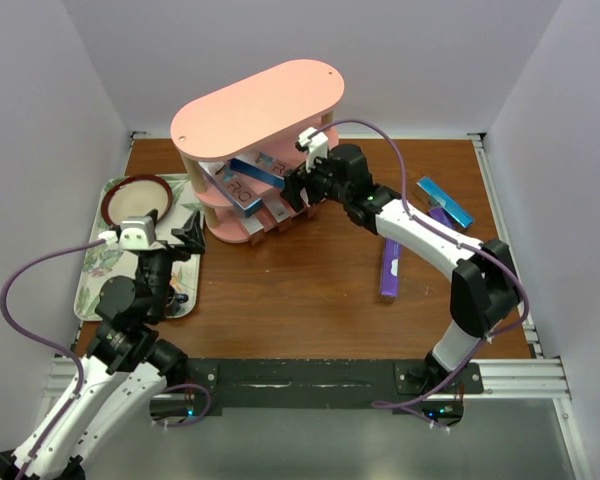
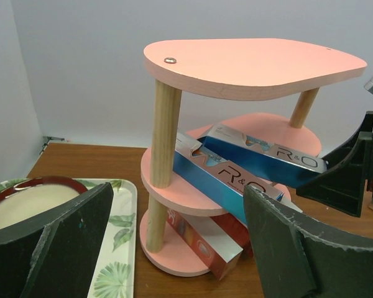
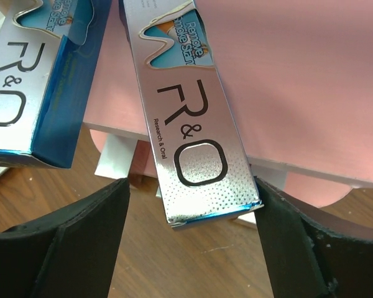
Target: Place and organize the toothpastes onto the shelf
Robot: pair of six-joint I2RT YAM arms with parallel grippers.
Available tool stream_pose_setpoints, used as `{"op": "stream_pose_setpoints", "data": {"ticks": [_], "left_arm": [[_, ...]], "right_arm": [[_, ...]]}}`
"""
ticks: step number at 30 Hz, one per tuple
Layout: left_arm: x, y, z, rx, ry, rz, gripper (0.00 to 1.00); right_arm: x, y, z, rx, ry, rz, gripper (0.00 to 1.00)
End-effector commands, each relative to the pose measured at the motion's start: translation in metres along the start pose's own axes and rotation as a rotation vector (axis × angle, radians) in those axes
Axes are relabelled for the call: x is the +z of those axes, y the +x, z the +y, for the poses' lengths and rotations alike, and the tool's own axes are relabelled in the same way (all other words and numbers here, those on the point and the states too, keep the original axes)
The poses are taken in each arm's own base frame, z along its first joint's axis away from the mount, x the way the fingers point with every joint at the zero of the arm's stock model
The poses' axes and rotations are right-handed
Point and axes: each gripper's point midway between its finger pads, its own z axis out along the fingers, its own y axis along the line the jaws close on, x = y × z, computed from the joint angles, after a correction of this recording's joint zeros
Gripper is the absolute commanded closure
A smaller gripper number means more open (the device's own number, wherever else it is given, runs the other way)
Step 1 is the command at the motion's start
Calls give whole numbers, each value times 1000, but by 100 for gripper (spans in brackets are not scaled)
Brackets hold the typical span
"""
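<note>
Standing at the back of the brown table [image 1: 300, 290], left of centre, the pink shelf [image 1: 255, 110] is showing three oval boards joined by pale wooden posts. A floral tray [image 1: 95, 275] is lying just left of it, carrying a bowl [image 1: 137, 200] with a dark red rim.

Two blue-and-silver toothpaste boxes [image 2: 261, 152], lettered "R&O", are lying slanted on the middle tier, their ends jutting past its edge. A red-and-white box [image 2: 199, 245] is resting on the bottom tier. From above, the top board is hiding most of both tiers; the left wrist view is showing them from the side.

Out on the table, a purple box [image 1: 390, 268] is lying partly under the right arm, and a blue box [image 1: 444, 200] is lying near the right edge.

The right gripper [image 3: 191, 198] is spreading its fingers wide on either side of one jutting blue-and-silver end, not clamping it; whether the right finger is touching the corner is unclear. The left gripper [image 2: 177, 198] is hovering over the tray's edge, fingers wide, holding nothing.
</note>
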Motion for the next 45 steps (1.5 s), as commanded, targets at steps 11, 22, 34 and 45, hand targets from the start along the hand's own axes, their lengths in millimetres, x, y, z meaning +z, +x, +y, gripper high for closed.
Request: {"op": "stream_pose_setpoints", "data": {"ticks": [11,22,34,45], "left_arm": [[4,-8,-2,-29,8,-25,9],[4,-8,-3,-31,11,-25,9],[3,-9,-1,-33,9,-27,9],[3,-11,-3,-36,17,-30,9]], "right_arm": [[-6,-29,19,-27,-100,-73,34],[-5,-33,35,-32,-130,-78,35],[-17,-24,7,-20,24,-57,32],[-85,-12,-53,91,150,-47,11]]}}
